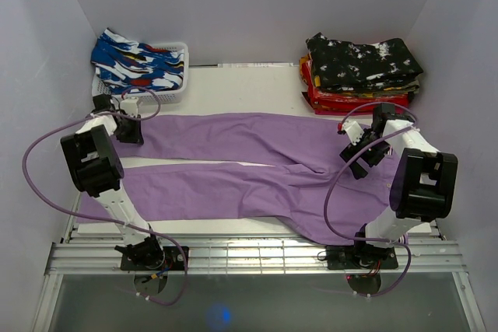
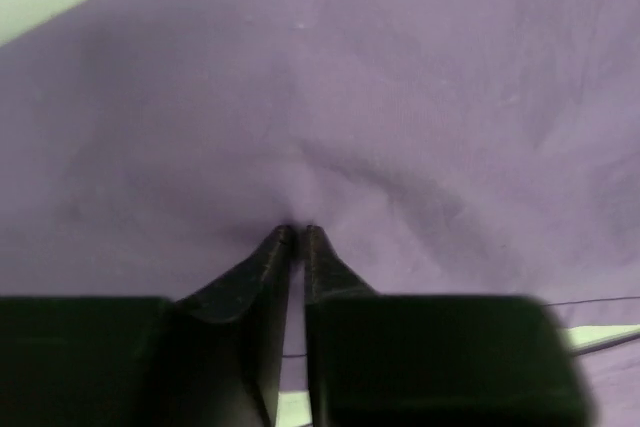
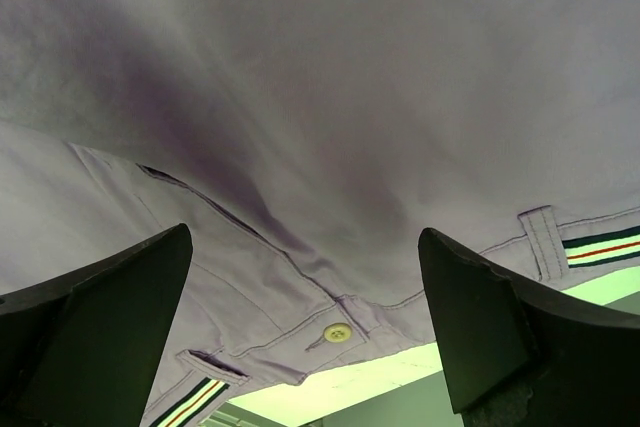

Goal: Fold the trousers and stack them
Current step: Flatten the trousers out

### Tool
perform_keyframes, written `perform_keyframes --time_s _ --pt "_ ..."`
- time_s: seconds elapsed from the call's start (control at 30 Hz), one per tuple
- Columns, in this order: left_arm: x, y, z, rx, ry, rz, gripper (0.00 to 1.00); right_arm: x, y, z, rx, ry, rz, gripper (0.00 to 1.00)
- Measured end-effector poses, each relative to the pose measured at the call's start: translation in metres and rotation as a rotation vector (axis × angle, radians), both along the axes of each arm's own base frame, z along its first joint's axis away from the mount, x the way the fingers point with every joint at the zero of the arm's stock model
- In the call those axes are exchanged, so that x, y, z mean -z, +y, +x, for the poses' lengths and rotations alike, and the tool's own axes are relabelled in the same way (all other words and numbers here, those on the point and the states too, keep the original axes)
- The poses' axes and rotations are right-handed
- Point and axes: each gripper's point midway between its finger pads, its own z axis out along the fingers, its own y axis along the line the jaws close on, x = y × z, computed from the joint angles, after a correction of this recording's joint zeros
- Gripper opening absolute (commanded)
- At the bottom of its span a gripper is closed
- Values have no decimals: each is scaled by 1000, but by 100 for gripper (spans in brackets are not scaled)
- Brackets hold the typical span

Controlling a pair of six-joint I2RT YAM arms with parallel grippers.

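At the cuff end of the purple trousers [image 1: 249, 169], on the far leg, my left claw [image 2: 296, 232] has its tips pressed together on the cloth. It is pinching a small pucker, and creases fan outward from the pinch across the fabric. At the waist end of the trousers my right claw [image 3: 305, 237] is spread wide and holds nothing. Its two fingers [image 3: 110, 317] straddle the waistband from just above. Between them I see a pale button [image 3: 338, 332] on the waistband. A belt loop [image 3: 545, 237] lies beside the other finger, and striped trim [image 3: 600, 247] shows at the band's inner edge.

The trousers lie flat across the table [image 1: 233, 75], waist toward my right arm and both legs running out toward my left. A narrow gap of bare table shows between the legs.

Beyond the cuff end a white basket [image 1: 173, 87] holds a blue patterned garment [image 1: 124, 60]. Beyond the waist end stands a stack of folded clothes [image 1: 362, 71], with a black-and-white print on top and red layers under it. Neither the basket nor the stack touches the trousers.
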Motion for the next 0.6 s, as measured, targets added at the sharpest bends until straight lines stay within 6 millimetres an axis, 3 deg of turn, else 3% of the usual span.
perform_keyframes --time_s 0.03,0.3,0.47,0.6 --pt "1 -1 0 8 2 11 1 0 0 0 0 1 -2 100" --pt "-12 -1 8 -43 3 7 0 -3 -3 4 2 -12 -15 100" --pt "-67 -3 41 -54 -126 21 0 -3 -5 5 -3 -13 -23 100" --pt "-113 -38 39 16 -201 5 0 -4 -6 5 -7 -13 -32 100"
